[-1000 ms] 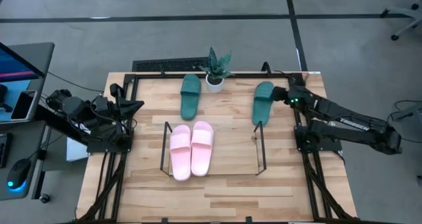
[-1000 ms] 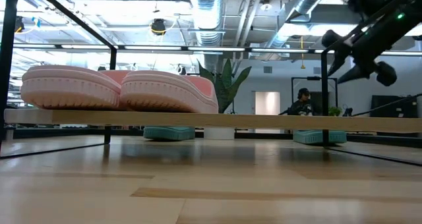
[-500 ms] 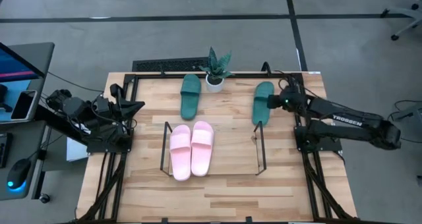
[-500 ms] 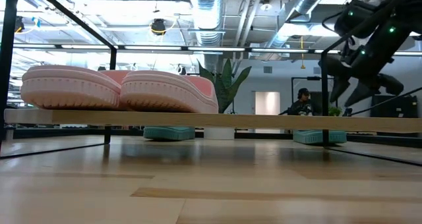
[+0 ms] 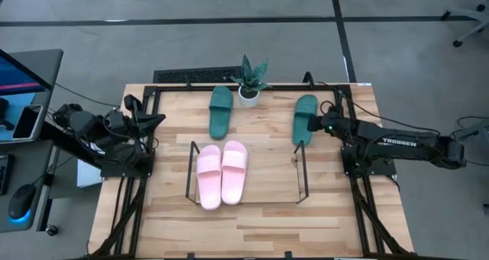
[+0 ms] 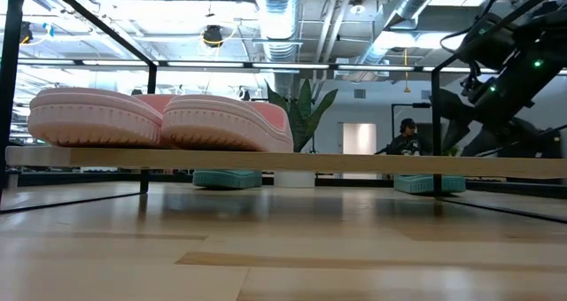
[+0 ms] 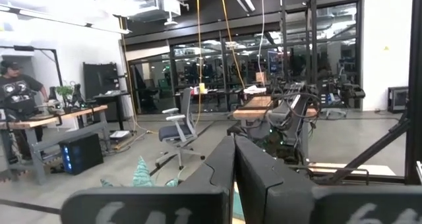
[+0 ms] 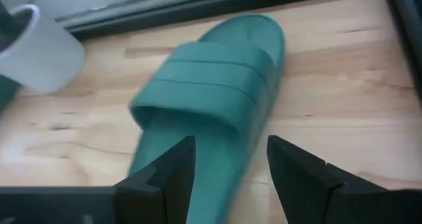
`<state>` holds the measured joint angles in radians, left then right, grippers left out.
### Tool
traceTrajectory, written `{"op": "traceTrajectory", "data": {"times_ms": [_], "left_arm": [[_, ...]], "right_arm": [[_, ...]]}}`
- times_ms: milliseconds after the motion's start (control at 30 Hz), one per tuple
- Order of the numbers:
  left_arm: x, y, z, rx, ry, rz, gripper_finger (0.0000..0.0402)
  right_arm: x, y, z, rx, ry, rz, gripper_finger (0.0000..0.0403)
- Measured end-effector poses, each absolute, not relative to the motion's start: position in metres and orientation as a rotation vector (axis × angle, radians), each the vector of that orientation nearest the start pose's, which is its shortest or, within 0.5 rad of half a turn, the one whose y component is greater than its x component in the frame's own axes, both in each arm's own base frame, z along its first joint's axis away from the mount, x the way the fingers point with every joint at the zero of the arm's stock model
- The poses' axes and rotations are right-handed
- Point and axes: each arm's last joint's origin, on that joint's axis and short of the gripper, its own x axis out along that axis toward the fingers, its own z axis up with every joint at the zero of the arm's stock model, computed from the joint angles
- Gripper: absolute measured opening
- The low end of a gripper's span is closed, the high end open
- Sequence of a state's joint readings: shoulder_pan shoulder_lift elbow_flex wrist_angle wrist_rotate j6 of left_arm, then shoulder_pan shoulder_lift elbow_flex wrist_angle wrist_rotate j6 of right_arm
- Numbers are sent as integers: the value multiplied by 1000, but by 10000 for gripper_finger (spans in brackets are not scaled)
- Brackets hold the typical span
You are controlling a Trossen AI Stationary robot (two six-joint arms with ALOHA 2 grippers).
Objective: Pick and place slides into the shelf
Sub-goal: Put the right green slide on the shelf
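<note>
The right tool point(image 8: 227, 168) hangs released, its two dark, blocky fingers point(image 8: 173, 168) spread to either side of the heel end of a dark green slide point(image 8: 211, 112). That sandal is smooth moulded foam with a broad ribbed strap and a rounded toe. It lies flat on the pale plank bench point(image 5: 260, 214), just outside the shelf's right end, with the tool point(image 5: 321, 126) at its right edge in the high view.

The second green slide point(image 5: 220, 109) lies flat further left, beside a small spiky plant point(image 5: 250, 73) in a white pot point(image 8: 36, 49).

The shelf point(image 5: 300, 172) is a pale wooden board with thin black metal end frames, sitting mid-bench. On its left half rest the two pale pink slides point(image 5: 221, 173), side by side and touching, soft and matte; its right half holds nothing.

The left tool point(image 5: 157, 121) waits at the bench's left edge, its flat dark fingers point(image 7: 260, 178) clenched together.
</note>
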<state>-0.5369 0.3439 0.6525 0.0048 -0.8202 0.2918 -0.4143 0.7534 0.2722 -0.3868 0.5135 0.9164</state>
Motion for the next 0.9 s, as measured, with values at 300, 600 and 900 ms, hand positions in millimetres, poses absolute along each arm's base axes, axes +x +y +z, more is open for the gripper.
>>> {"op": "traceTrajectory", "data": {"times_ms": [300, 600, 900], "left_arm": [[70, -17, 352, 107, -193, 313, 0], [70, -17, 352, 108, -193, 313, 0], [70, -17, 352, 95, -195, 311, 0]], "right_arm": [[118, -60, 146, 678, 537, -1187, 191], [133, -68, 133, 575, 620, -1185, 188], [141, -90, 112, 575, 687, -1255, 182]]}}
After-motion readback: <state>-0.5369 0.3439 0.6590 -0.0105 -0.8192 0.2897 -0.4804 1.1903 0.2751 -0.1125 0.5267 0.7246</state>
